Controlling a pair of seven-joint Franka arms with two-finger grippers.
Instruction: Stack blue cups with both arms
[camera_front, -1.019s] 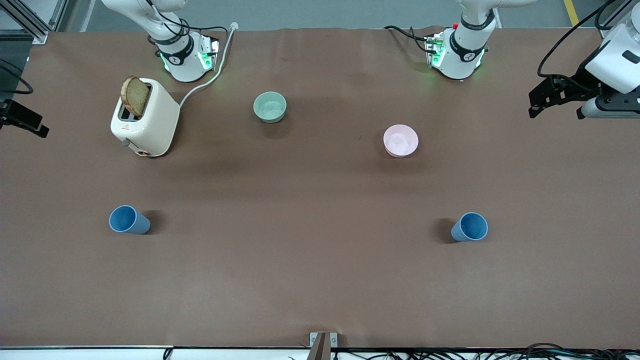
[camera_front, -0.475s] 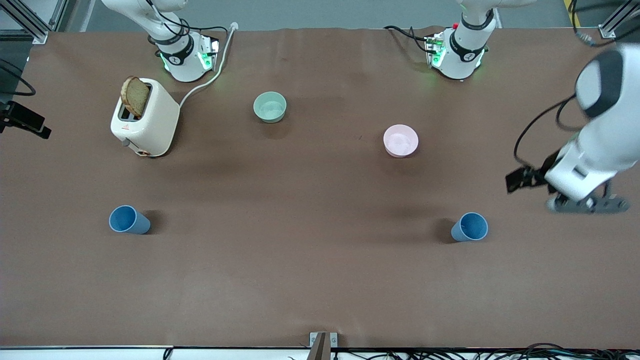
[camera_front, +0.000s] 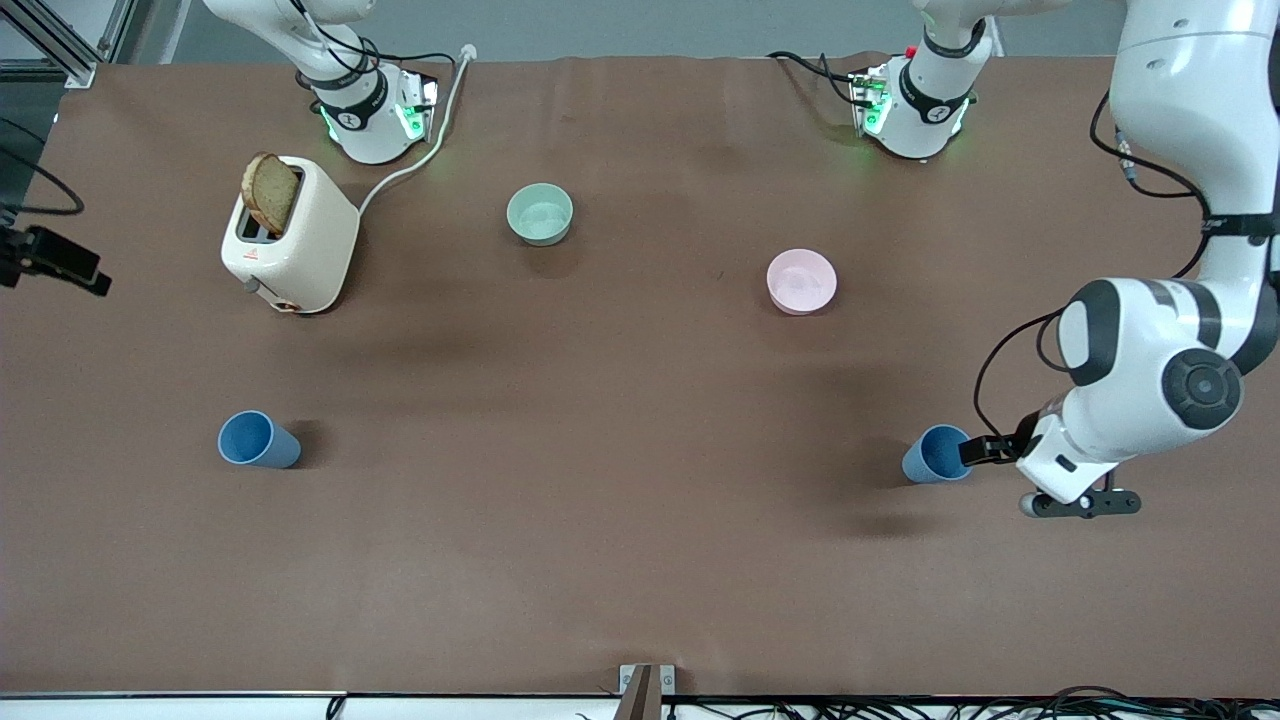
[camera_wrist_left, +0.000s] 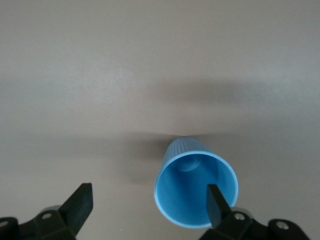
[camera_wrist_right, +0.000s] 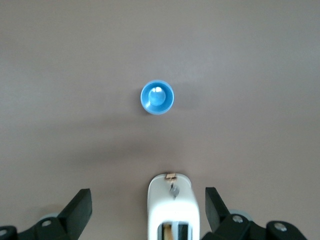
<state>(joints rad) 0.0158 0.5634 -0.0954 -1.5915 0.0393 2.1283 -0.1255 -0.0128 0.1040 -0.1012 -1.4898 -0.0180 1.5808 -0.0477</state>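
Swinging down since earlier, the left gripper now hangs, fingers spread, by one matte blue tapered cup; right gripper waits, fingers apart, high over the toaster end of the tabletop; the other blue cup stands well apart, so nothing is grasped or stacked yet.

Bare table between blue cups; toaster, bowls well apart.

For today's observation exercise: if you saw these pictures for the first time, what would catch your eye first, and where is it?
The big white left arm stands out first, bent low at its end of the table, its left gripper right beside a blue cup, fingers open. Next comes the cream toaster with a slice of bread sticking up, near the right arm's base. The second blue cup stands nearer the front camera than the toaster, untouched.
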